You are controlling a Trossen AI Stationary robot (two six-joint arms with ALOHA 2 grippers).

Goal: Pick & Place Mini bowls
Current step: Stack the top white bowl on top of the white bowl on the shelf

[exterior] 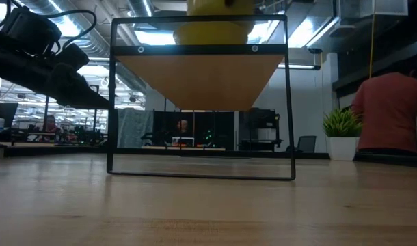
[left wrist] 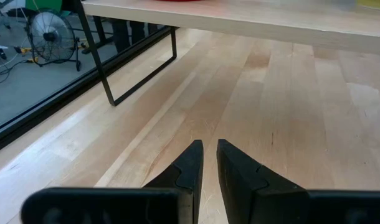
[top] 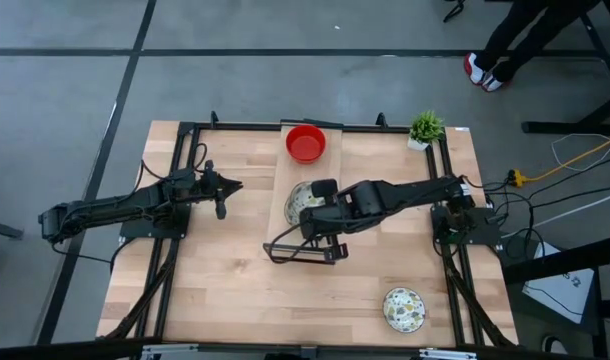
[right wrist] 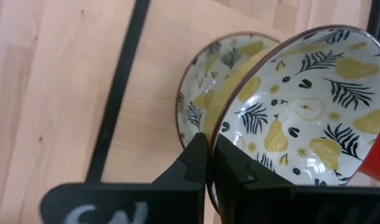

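— At the table's centre, what is the right gripper [top: 307, 208] doing?

— It is pinching the rim of a patterned bowl [right wrist: 302, 118], fingers clenched on the edge, holding it tilted over a second patterned bowl [right wrist: 224, 62] that is lying on the raised wooden shelf [top: 285, 195].

— And the other bowls?

— A red bowl [top: 306, 143] is sitting on the shelf at twelve o'clock from the gripper. Another patterned one [top: 404, 308] is resting on the table [top: 225, 290] toward five o'clock, well apart.

— Is the left gripper [top: 221, 209] working?

— It is hovering at nine o'clock over bare wood, grasping nothing, fingers nearly together with a thin gap. A plant [top: 424, 128] is standing at the two o'clock corner.
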